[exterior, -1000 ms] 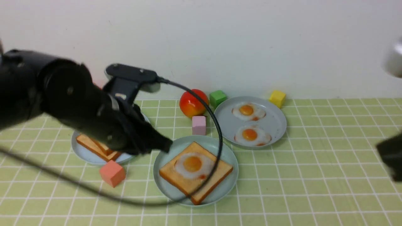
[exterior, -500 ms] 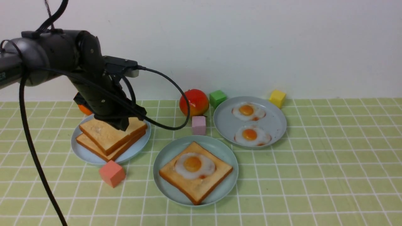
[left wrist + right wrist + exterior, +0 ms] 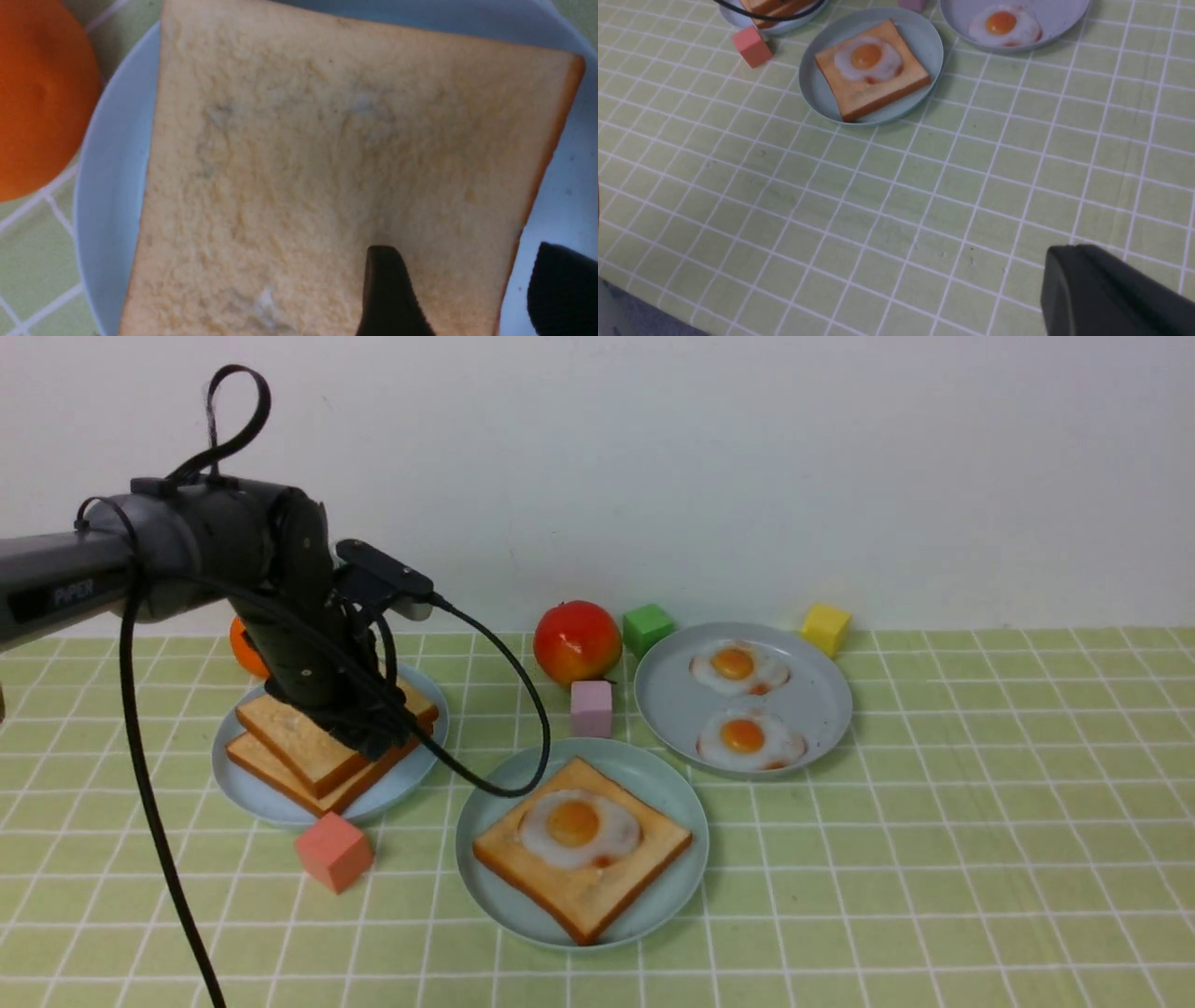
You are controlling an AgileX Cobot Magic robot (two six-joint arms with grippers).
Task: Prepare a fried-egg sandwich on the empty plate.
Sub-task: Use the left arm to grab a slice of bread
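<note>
Plates first: the aqua plate (image 3: 658, 775) mid-desk holds one toast slice (image 3: 597, 887) with the fried egg (image 3: 579, 828) on top. Left plate (image 3: 252, 803) has two stacked toasts (image 3: 289, 742), right plate (image 3: 822, 700) two eggs (image 3: 742, 735). Left tool (image 3: 373, 733) sits open over the stack; right tool (image 3: 1115, 294) is shut

Open tablecloth (image 3: 934, 896) right and front of the plate (image 3: 653, 784); pink cube (image 3: 591, 707) behind, salmon cube (image 3: 333, 851) and looping cable (image 3: 504, 793) left.
</note>
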